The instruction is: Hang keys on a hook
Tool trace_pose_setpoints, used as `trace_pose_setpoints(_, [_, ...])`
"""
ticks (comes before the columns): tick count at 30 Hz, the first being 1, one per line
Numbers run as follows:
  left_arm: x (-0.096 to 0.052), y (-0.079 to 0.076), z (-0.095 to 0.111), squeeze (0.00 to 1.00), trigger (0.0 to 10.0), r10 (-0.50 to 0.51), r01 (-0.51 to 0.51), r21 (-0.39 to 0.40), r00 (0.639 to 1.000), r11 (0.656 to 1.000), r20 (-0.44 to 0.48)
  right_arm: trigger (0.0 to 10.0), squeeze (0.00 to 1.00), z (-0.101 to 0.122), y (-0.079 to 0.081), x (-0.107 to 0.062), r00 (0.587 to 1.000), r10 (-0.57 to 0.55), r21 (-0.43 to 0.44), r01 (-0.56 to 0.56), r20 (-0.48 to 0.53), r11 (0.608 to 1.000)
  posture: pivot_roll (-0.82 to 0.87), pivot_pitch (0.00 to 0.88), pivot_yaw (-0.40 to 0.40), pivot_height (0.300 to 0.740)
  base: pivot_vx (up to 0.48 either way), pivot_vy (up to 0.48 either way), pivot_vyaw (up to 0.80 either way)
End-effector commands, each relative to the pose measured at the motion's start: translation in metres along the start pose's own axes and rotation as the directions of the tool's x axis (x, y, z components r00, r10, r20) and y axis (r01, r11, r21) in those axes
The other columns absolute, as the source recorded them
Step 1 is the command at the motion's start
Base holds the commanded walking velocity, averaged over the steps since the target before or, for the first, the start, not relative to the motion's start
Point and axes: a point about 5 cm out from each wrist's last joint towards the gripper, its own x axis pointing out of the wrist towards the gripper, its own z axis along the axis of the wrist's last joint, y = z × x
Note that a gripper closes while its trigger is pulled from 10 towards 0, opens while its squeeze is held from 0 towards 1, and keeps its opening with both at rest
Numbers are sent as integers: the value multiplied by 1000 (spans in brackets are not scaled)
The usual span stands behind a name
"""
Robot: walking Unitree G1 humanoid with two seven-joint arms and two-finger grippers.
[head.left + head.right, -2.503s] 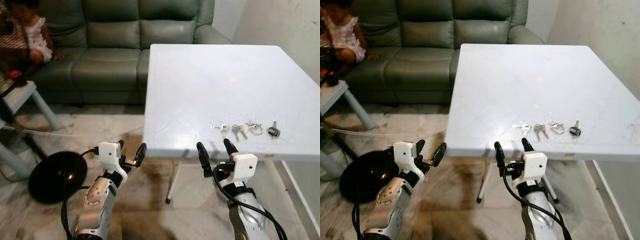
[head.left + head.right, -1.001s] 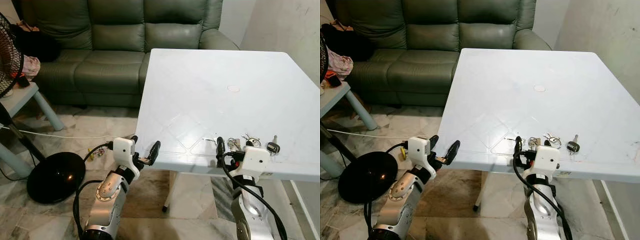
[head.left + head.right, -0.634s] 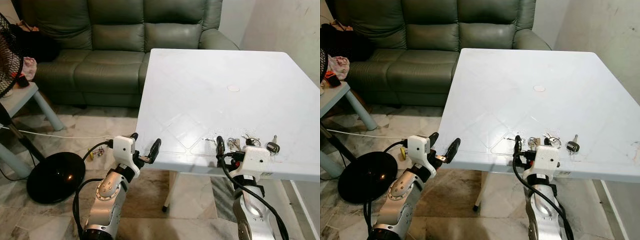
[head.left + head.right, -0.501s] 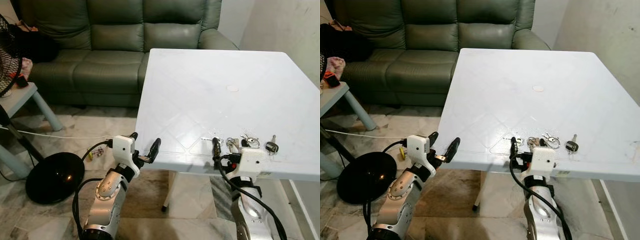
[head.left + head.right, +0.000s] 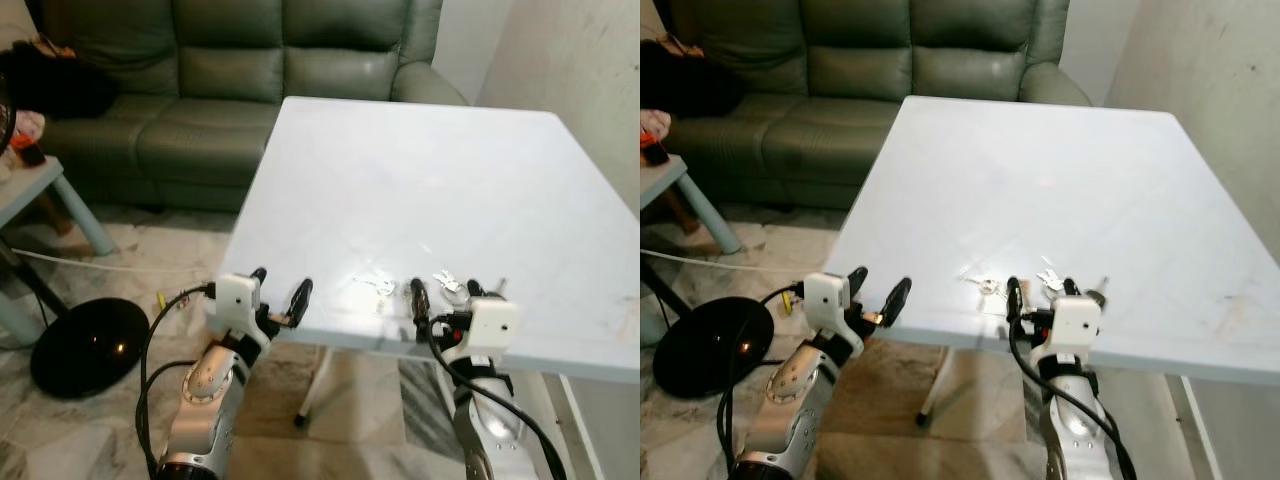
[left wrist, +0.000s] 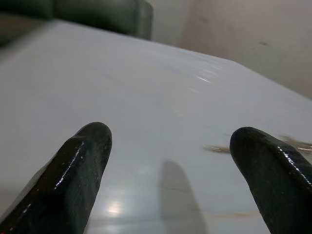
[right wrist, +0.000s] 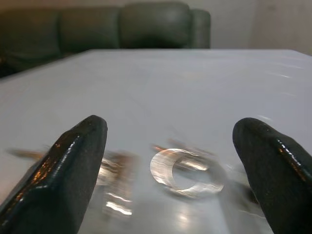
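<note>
White table [image 5: 420,170] in front of a green sofa [image 5: 250,60], with the keys [image 5: 445,284] lying near its near edge.
Right gripper [image 5: 444,300] sits right at the keys with its fingers spread wide, ring [image 7: 187,168] between them, nothing gripped. Left gripper [image 5: 278,291] hangs at the table's near-left edge, fingers wide too. Black fan base [image 5: 85,345] on the floor to the left.

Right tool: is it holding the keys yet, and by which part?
No, it holds nothing. The right tool is open, with the keys lying on the table between its fingers, not yet gripped. The left tool is open and empty too.
</note>
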Motion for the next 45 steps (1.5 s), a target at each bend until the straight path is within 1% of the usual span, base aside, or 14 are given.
trace_pose_setpoints(1, [1, -1, 3, 0, 10000, -6, 6, 7, 1000, 1000, 8, 10000, 0, 5, -1, 1, 1000, 3, -10, -3, 27, 1000, 104, 53, -9, 740, 0, 0, 0])
trace_pose_setpoints(7, [1, -5, 3, 0, 10000, -18, 17, 38, 1000, 999, 15, 10000, 0, 3, -1, -1, 999, 16, -11, -16, 28, 1000, 104, 62, -9, 740, 0, 0, 0])
trace_pose_setpoints(12, [1, -8, 3, 0, 10000, -37, 36, 30, 999, 999, 14, 10000, 0, 4, -1, -2, 999, 19, -6, -19, 27, 1000, 104, 69, -10, 740, 0, 0, 0])
trace_pose_setpoints(16, [1, -10, 4, 0, 10000, -50, 49, 28, 999, 998, 14, 10000, 0, 3, -3, 0, 1000, -3, 9, 3, 10, 1000, 104, 71, -10, 740, 0, 0, 0])
trace_pose_setpoints(19, [1, -14, 3, 0, 10000, -75, 75, 42, 997, 996, 5, 10000, 0, 0, -3, 4, 997, -63, 40, 64, -44, 997, 104, 75, -10, 740, 0, 0, 0])
trace_pose_setpoints(25, [1, -19, 1, 0, 10000, -111, 112, 75, 994, 991, -12, 10000, 0, 1, 0, 8, 992, -99, 37, 102, -77, 994, 103, 77, -9, 740, 0, 0, 0])
trace_pose_setpoints(36, [1, -25, 1, 0, 10000, -131, 132, 89, 991, 987, -19, 10000, 0, 2, 3, 16, 969, -178, -35, 175, -169, 984, 106, 85, -18, 740, 0, 0, 0])
trace_pose_setpoints(38, [0, -25, 1, 0, 10000, -131, 132, 89, 991, 987, -19, 9725, 0, 2, 4, 16, 971, -172, -32, 169, -168, 985, 106, 85, -18, 740, 0, 0, 0])
trace_pose_setpoints(39, [0, -25, 1, 0, 10000, -130, 131, 90, 991, 987, -19, 9176, 0, 4, 4, 15, 974, -162, -22, 161, -158, 987, 106, 87, -19, 740, 0, 0, 0])
trace_pose_setpoints(40, [0, -25, 0, 0, 10000, -129, 131, 90, 991, 987, -19, 9961, 0, 4, 3, 14, 976, -152, -18, 151, -158, 988, 106, 86, -22, 740, 0, 0, 0])
trace_pose_setpoints(41, [0, -25, 0, 0, 10000, -129, 131, 90, 991, 987, -19, 9961, 0, 4, 3, 14, 976, -152, -18, 151, -158, 988, 106, 86, -22, 740, 0, 0, 0])
trace_pose_setpoints(42, [0, -25, 0, 0, 10000, -129, 130, 89, 991, 987, -19, 8039, 0, 4, 2, 12, 977, -146, -28, 143, -156, 989, 105, 86, -23, 740, 0, 0, 0])
trace_pose_setpoints(44, [0, -25, 0, 0, 10000, -127, 128, 90, 992, 988, -19, 7922, 0, 4, -2, 10, 978, -142, -38, 137, -156, 990, 103, 86, -23, 740, 0, 0, 0])
trace_pose_setpoints(45, [0, -25, 1, 0, 10000, -126, 127, 91, 992, 988, -18, 3333, 0, 7, -4, 8, 982, -130, -29, 127, -139, 991, 101, 85, -22, 740, 0, 0, 0])
